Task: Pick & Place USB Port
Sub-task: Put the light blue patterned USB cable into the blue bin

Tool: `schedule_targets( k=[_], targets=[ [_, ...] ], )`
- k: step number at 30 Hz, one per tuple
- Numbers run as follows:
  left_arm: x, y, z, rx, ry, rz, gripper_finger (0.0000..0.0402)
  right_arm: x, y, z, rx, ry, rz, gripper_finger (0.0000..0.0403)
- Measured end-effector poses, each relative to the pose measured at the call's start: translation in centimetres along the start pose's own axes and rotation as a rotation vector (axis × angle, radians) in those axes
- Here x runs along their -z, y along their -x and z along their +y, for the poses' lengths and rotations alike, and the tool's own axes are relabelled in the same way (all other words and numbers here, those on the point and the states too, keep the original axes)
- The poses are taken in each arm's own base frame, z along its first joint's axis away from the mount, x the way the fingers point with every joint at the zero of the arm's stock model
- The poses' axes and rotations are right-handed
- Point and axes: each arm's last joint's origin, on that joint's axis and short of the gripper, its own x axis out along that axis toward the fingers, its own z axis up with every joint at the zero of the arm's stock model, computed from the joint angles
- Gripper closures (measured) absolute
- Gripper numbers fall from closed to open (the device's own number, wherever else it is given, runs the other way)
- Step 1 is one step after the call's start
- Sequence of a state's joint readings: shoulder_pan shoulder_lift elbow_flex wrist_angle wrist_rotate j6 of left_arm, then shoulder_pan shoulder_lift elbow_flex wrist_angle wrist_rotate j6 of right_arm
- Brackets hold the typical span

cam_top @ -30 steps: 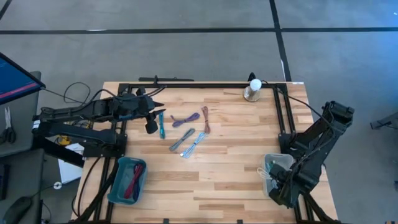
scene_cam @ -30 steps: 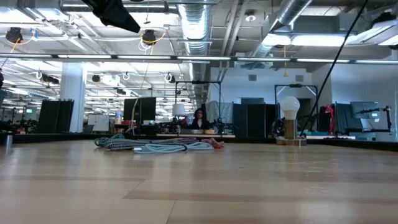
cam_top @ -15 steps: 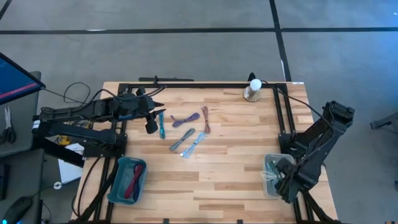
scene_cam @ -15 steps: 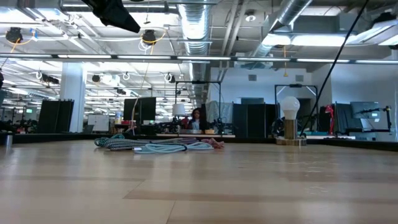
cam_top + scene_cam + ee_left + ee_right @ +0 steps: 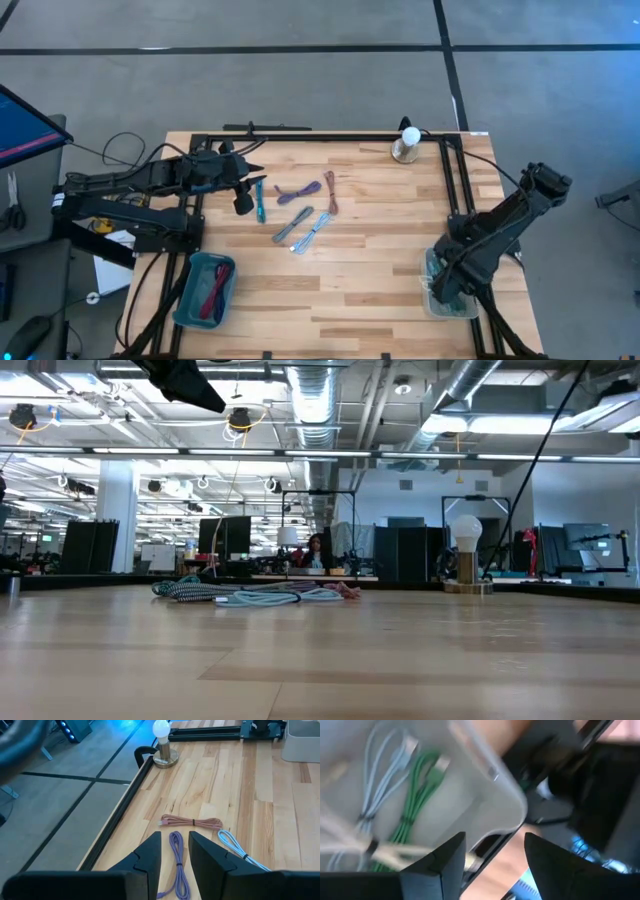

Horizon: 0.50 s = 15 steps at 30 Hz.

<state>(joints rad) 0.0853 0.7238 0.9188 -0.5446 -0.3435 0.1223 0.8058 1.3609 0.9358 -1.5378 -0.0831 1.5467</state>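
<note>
Several coiled USB cables lie on the wooden table: teal (image 5: pixel 260 200), purple (image 5: pixel 298 191), pink (image 5: pixel 330 192), grey (image 5: pixel 291 225) and light blue (image 5: pixel 314 232). My left gripper (image 5: pixel 243 203) hovers open at their left. In its wrist view the purple cable (image 5: pixel 177 857) shows on the table between the fingers, untouched. My right gripper (image 5: pixel 492 862) hangs open above the clear bin (image 5: pixel 436 300) at the near right. A green cable (image 5: pixel 417 805) and pale cables (image 5: pixel 380 780) lie inside that bin.
A blue bin (image 5: pixel 190 300) holding red and blue cables stands at the near left. A white-bulbed lamp (image 5: pixel 407 145) stands at the far right edge. A black frame rail (image 5: pixel 330 136) rims the table. Bare wood lies in the middle near side.
My right arm has swung over the clear bin toward the table's far edge. The pale cable loop that showed at the bin's left rim no longer shows there.
</note>
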Motion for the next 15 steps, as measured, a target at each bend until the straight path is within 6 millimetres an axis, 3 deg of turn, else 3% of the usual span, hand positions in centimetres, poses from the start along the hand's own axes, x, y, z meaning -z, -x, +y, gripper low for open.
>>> schedule_targets(
  k=[15],
  targets=[
    [0.0, 0.0, 0.0, 0.000, 0.000, 0.000, 0.0302, -4.1, 4.7, 0.3, -0.147, 0.097, -0.335, 0.0251]
  ],
)
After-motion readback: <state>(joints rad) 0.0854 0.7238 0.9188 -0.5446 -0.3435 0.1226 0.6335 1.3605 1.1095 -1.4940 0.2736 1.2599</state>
